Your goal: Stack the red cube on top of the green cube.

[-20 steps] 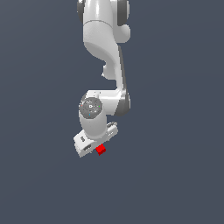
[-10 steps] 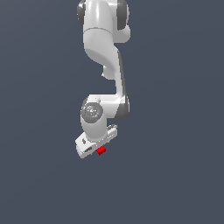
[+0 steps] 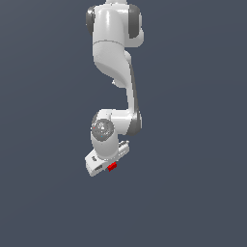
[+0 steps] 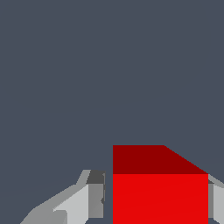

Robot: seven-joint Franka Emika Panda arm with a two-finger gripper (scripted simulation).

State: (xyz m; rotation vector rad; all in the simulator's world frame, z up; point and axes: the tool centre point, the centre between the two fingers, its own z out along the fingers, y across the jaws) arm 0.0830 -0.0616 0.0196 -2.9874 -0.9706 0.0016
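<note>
Exterior view: the gripper (image 3: pixel 108 166) has dropped slightly since the earlier frame, with the red cube (image 3: pixel 112 167) beneath it over plain grey ground. Wrist view: fingers (image 4: pixel 94 194) flank the cube; contact cannot be told.

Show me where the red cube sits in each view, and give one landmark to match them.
Exterior view: the red cube is a small red speck just below the arm's wrist, at the tool.
Wrist view: the cube fills the lower part of the picture, between the tool's fingers.
Shared landmark: the white tool around the cube.
</note>
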